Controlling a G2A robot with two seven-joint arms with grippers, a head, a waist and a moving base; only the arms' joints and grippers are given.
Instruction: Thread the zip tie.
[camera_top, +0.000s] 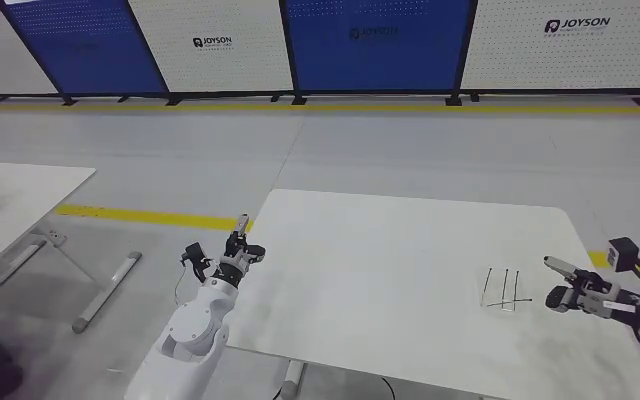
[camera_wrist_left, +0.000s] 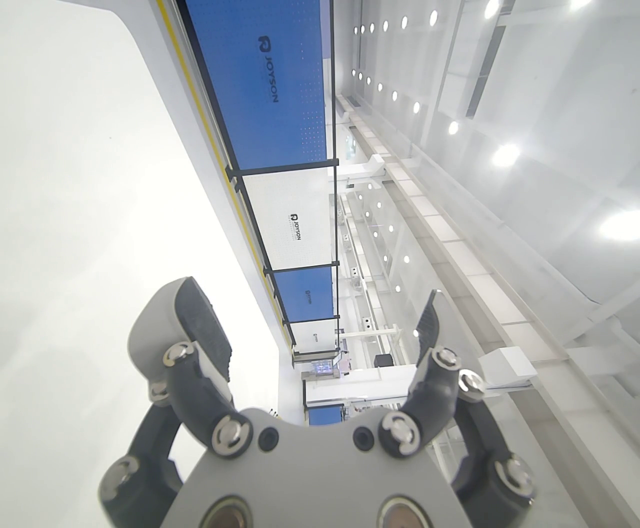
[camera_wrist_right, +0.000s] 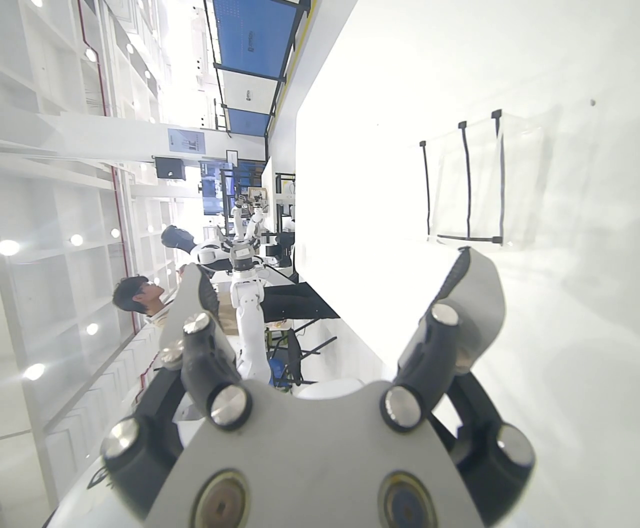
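**Top view: zip ties untouched at the right, both grippers empty**

Top view puts the zip ties (camera_top: 505, 285) on the white table (camera_top: 400, 280) close to its right edge, toward the near side. Three lie side by side running near to far, well spaced. A fourth tie (camera_wrist_right: 470, 238) lies crosswise at their near ends. The spacing probably lets a single tie be pinched without snagging its neighbours. In the right wrist view the zip ties (camera_wrist_right: 467, 185) seem to rest on a clear sheet (camera_wrist_right: 482, 150), though that is hard to confirm.

The right gripper (camera_top: 553, 282) hangs just right of the ties, with nothing between its parted fingers. In its own wrist view the right gripper (camera_wrist_right: 332, 290) faces the ties from the side.

The left gripper (camera_top: 248, 238) sits at the table's left edge, well apart from the ties. In its wrist view the left gripper (camera_wrist_left: 315, 325) has its jaws spread and holds nothing. It is likely parked there until a tie is lifted and needs a second hold. Threading has not begun.
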